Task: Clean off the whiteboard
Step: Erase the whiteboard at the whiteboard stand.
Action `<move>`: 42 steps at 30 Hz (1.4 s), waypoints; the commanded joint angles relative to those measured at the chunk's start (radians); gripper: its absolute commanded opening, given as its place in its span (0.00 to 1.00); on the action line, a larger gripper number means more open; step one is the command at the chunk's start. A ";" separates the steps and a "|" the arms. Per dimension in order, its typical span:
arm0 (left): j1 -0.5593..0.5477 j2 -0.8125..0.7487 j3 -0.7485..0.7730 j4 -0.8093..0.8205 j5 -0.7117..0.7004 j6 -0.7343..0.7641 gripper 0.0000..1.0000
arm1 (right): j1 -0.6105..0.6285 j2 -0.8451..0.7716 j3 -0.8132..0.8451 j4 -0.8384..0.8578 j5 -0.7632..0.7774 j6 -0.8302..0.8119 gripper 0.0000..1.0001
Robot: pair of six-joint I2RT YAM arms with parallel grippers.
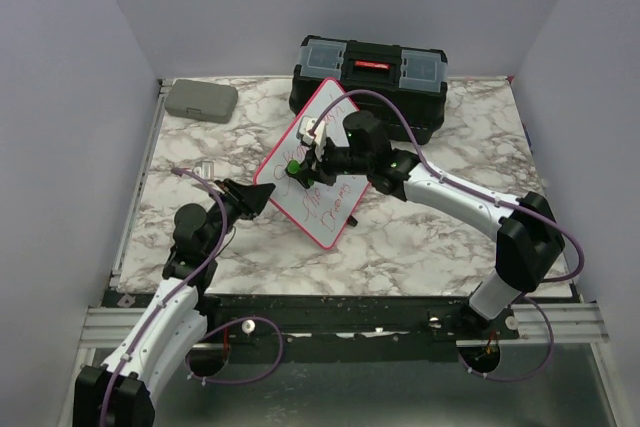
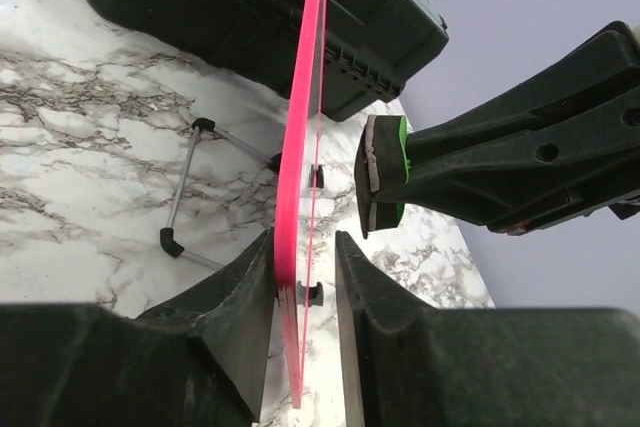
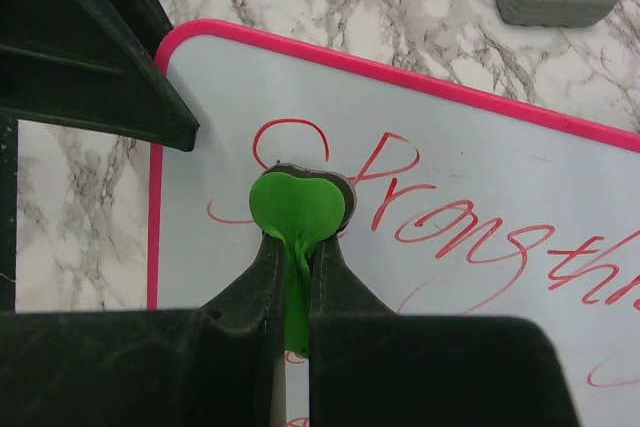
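Observation:
The whiteboard (image 1: 325, 112) stands tilted on the marble table, pink-framed, with red handwriting across it (image 3: 450, 147). My right gripper (image 3: 298, 242) is shut on a green eraser (image 3: 298, 205) with a grey felt pad, held at the first letters near the board's left edge. In the top view that gripper (image 1: 298, 169) hangs over the board's middle. My left gripper (image 2: 305, 242) straddles the board's pink edge (image 2: 300, 127): one finger touches the frame, and a narrow gap separates the other from the board. The eraser (image 2: 385, 172) shows edge-on just off the board's face.
A black toolbox (image 1: 370, 72) stands right behind the board. A small grey case (image 1: 200, 100) lies at the back left. The board's wire stand with black feet (image 2: 180, 187) rests on the marble behind it.

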 commanded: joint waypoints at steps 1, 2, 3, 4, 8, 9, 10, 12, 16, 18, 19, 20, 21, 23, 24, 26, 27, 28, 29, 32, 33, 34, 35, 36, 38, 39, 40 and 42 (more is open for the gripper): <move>-0.011 0.015 0.010 0.059 -0.019 -0.005 0.25 | 0.004 0.024 0.042 -0.021 -0.006 0.016 0.01; -0.012 0.017 0.007 0.062 -0.022 -0.005 0.24 | 0.004 0.025 0.046 -0.025 -0.012 0.014 0.01; -0.012 0.021 0.005 0.065 -0.022 -0.001 0.22 | 0.005 0.028 0.050 -0.030 -0.018 0.015 0.01; -0.012 0.024 0.006 0.067 -0.024 0.004 0.17 | 0.007 0.031 0.055 -0.033 -0.021 0.015 0.01; -0.012 0.034 0.013 0.065 -0.022 0.028 0.02 | 0.023 0.037 0.059 -0.038 -0.019 0.004 0.01; -0.012 0.034 0.016 0.057 -0.020 0.033 0.00 | 0.027 0.039 0.060 -0.039 -0.015 0.001 0.01; -0.012 0.034 0.019 0.053 -0.019 0.036 0.00 | 0.031 0.040 0.063 -0.041 -0.010 -0.002 0.01; -0.012 0.031 0.026 0.039 -0.016 0.042 0.00 | 0.039 0.041 0.065 -0.041 0.009 -0.010 0.01; -0.012 0.025 0.031 0.024 -0.015 0.046 0.00 | 0.066 0.049 0.071 -0.038 0.074 -0.029 0.01; -0.012 0.024 0.030 0.025 -0.011 0.049 0.00 | 0.078 0.060 0.084 -0.035 0.109 -0.024 0.01; -0.012 0.024 0.030 0.025 -0.009 0.051 0.00 | 0.081 0.066 0.094 -0.035 0.116 -0.015 0.01; -0.012 0.022 0.031 0.025 -0.009 0.051 0.00 | 0.084 0.072 0.104 -0.040 0.127 -0.013 0.01; -0.011 0.022 0.030 0.025 -0.008 0.051 0.00 | 0.086 0.079 0.116 -0.044 0.137 -0.010 0.01; -0.012 0.022 0.029 0.031 -0.002 0.054 0.00 | 0.090 0.090 0.135 -0.051 0.152 -0.003 0.01; -0.012 0.023 0.029 0.033 0.002 0.055 0.00 | 0.089 0.096 0.144 -0.052 0.167 0.005 0.01; -0.012 0.022 0.027 0.036 0.006 0.057 0.00 | 0.090 0.113 0.163 -0.058 0.200 0.027 0.01; -0.012 0.020 0.028 0.034 0.007 0.059 0.00 | 0.089 0.123 0.172 -0.066 0.225 0.034 0.01; -0.012 0.015 0.026 0.036 0.008 0.062 0.00 | 0.090 0.135 0.185 -0.075 0.251 0.046 0.01; -0.012 0.014 0.025 0.036 0.008 0.063 0.00 | 0.089 0.146 0.192 -0.085 0.267 0.049 0.01; -0.012 0.011 0.022 0.036 0.010 0.068 0.00 | 0.089 0.153 0.196 -0.126 0.218 0.023 0.01; -0.012 0.011 0.022 0.037 0.011 0.069 0.00 | 0.091 0.152 0.193 -0.144 0.187 0.011 0.01; -0.012 0.010 0.023 0.038 0.012 0.071 0.00 | 0.098 0.155 0.193 -0.173 0.171 -0.013 0.01; -0.012 0.012 0.025 0.040 0.012 0.074 0.00 | 0.105 0.160 0.196 -0.201 0.160 -0.038 0.01; -0.012 0.013 0.026 0.041 0.014 0.074 0.00 | 0.112 0.161 0.194 -0.231 0.142 -0.062 0.01; -0.012 0.013 0.030 0.041 0.015 0.080 0.00 | 0.116 0.157 0.179 -0.269 0.091 -0.095 0.01; -0.012 0.013 0.032 0.041 0.015 0.081 0.00 | 0.119 0.151 0.161 -0.279 0.070 -0.114 0.01; -0.012 0.013 0.032 0.041 0.018 0.082 0.00 | 0.125 0.145 0.145 -0.281 0.066 -0.125 0.01; -0.012 0.013 0.034 0.042 0.015 0.084 0.00 | 0.127 0.140 0.121 -0.282 0.069 -0.133 0.01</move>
